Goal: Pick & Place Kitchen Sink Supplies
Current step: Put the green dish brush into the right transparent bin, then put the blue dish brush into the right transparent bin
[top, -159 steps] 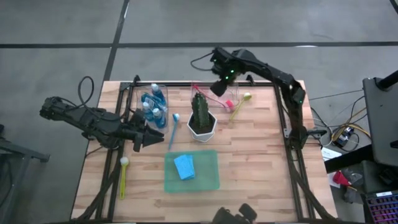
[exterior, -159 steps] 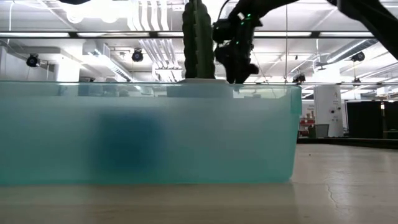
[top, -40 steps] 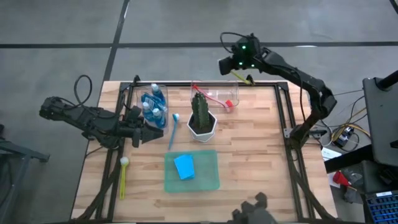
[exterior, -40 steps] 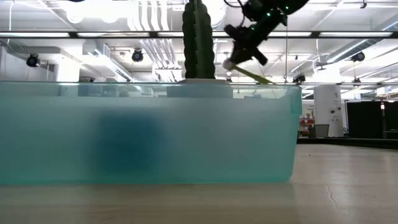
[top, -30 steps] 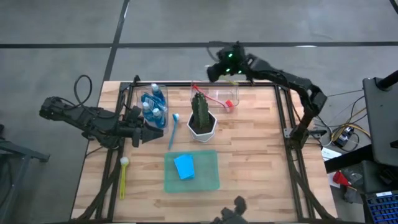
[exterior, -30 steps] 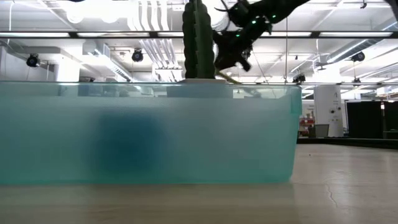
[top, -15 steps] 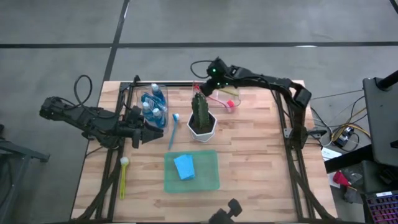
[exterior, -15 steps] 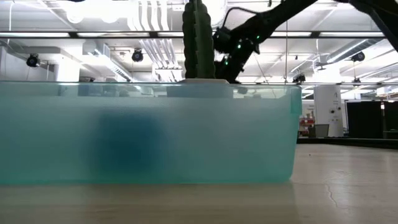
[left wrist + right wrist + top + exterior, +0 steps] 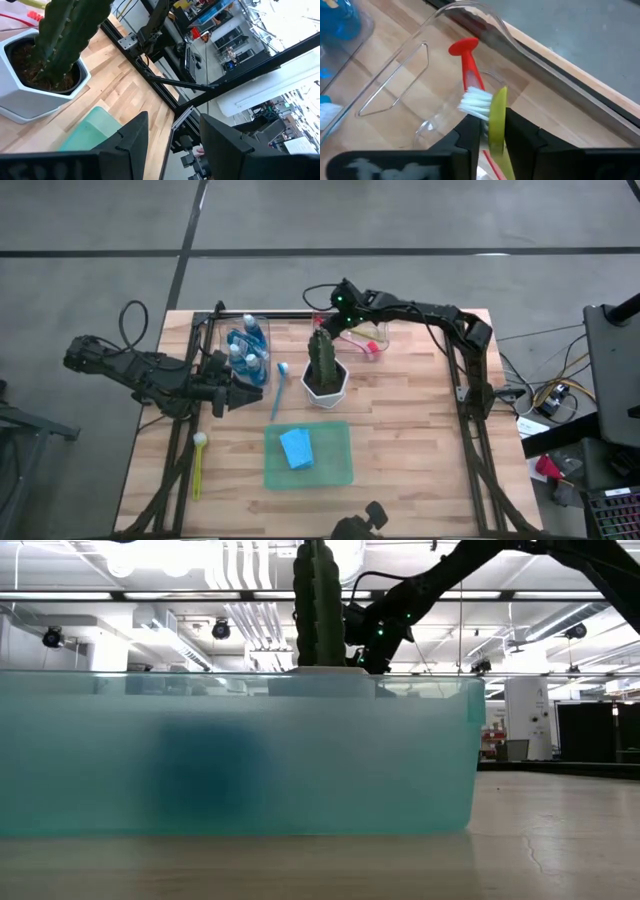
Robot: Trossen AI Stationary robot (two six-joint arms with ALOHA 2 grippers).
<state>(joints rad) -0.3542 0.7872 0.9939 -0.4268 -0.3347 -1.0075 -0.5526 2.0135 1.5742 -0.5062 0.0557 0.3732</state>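
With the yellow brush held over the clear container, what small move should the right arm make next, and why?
Probably open the right gripper a little more and let go. Its fingers hold the yellow brush bristles-first over the clear container, where the red brush already lies, so a release should drop it in.

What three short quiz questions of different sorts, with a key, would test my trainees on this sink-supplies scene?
1. True or false: the light-blue sponge lies in the green bin.
2. Multiple choice: what is between the right gripper's fingers? A) a soap bottle B) a yellow brush C) the cactus
3. Short answer: where do the blue soap bottles stand?

Key
1. True.
2. B: the yellow brush, white bristles showing, is over the clear container that holds a pink brush. The left gripper waits, open, beside the bottles.
3. In a clear bin at the table's far left, left of the cactus.
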